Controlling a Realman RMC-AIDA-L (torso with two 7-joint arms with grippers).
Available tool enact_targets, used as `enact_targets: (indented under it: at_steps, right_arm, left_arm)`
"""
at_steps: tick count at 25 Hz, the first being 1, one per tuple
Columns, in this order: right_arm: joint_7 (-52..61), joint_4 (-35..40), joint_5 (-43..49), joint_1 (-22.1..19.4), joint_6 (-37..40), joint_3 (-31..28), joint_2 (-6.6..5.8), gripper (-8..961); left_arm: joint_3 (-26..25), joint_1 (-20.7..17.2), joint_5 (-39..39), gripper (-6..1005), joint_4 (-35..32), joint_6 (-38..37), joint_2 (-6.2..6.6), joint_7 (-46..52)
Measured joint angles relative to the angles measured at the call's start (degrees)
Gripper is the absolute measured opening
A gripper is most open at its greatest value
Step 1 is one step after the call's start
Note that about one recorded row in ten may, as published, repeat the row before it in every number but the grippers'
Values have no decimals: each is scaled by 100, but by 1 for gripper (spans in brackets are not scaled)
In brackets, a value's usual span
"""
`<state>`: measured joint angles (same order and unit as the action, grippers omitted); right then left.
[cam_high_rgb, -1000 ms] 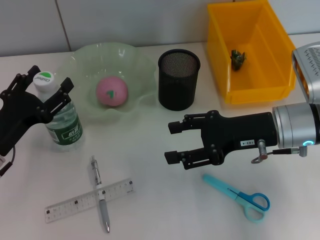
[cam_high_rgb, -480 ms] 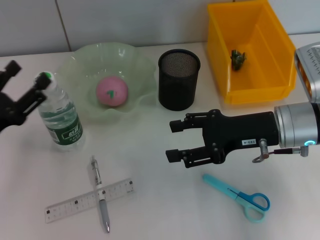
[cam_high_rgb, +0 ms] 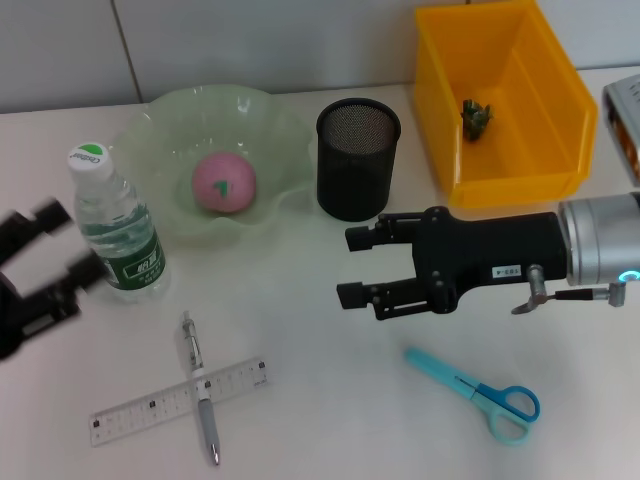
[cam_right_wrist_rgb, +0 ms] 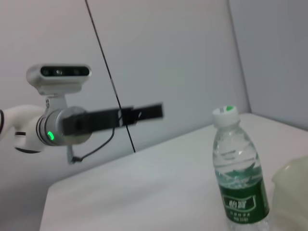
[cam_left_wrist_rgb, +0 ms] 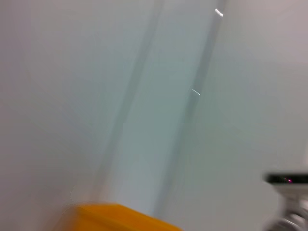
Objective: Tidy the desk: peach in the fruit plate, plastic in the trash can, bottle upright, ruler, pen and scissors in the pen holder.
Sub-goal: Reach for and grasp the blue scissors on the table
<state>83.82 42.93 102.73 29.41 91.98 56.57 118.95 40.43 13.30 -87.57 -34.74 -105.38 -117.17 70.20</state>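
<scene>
The bottle (cam_high_rgb: 116,224) with its green label stands upright at the left, also seen in the right wrist view (cam_right_wrist_rgb: 239,172). A pink peach (cam_high_rgb: 223,183) lies in the pale green fruit plate (cam_high_rgb: 270,120). The black mesh pen holder (cam_high_rgb: 357,172) stands beside the plate. The ruler (cam_high_rgb: 140,401) lies near the front edge with the pen (cam_high_rgb: 201,385) crossing over it. Blue scissors (cam_high_rgb: 478,391) lie at the front right. My left gripper (cam_high_rgb: 52,255) is open, raised and to the left of the bottle. My right gripper (cam_high_rgb: 349,267) is open above the table's middle.
A yellow bin (cam_high_rgb: 550,130) at the back right holds a small dark crumpled piece (cam_high_rgb: 475,116). The yellow bin (cam_left_wrist_rgb: 115,217) also shows in the left wrist view. A white wall rises behind the table.
My left gripper has drawn back from the bottle, up and to the left. The bottle stays upright. My right gripper has shifted slightly right.
</scene>
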Motion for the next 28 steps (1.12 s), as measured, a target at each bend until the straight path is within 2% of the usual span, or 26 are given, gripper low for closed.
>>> enact_targets:
  at_steps: [4,5,8,9,12,14,16,18,19,20,24,28]
  right_arm:
    - [115,51,-8,-31,170,-216,-21,774]
    - [115,51,-8,-31,170,-216,-21,774]
    - [268,208,-5,-115,181,-225,-33,774]
    - [448,375,29,-178,181,-216,-37,774]
    - [644,540,92,-224,183,-195,-51,774]
    - [1048,908,342,-279,264,-172,-61,774]
    - [1231,1081,474,-292,321,-162,-49,774]
    - [1689,1456,792,-297,439,-124,-19,774]
    - [2314,1870,1159,-279,573,-24,-4,774]
    - [2314,1870,1159,-279,573,-24,-4,774]
    - [3858,2998,2084,-157,922,462,-3,774]
    - [5356,3857,3308,262,1357,1188,-5,774]
  left_arm:
    - [116,218,-921,859,-678,-430,-89,554]
    - [116,218,-921,859,-678,-430,-89,554]
    - [559,369,-1152,858,-913,-444,-94,636]
    - [844,458,-1289,858,-1026,-397,-95,647]
    - [1097,570,-1525,858,-1149,-284,-107,655]
    - [1357,724,-1803,857,-1210,-112,-125,681]
    - [1419,761,-1844,857,-1213,-71,-126,687]
    - [1528,814,-1874,857,-1216,24,-128,688]
    - [1558,828,-1879,857,-1217,70,-128,686]
    - [1586,840,-1885,857,-1218,118,-129,679]
    - [1616,859,-1903,856,-1221,203,-131,648]
    - [1620,875,-1896,855,-1223,304,-132,644]
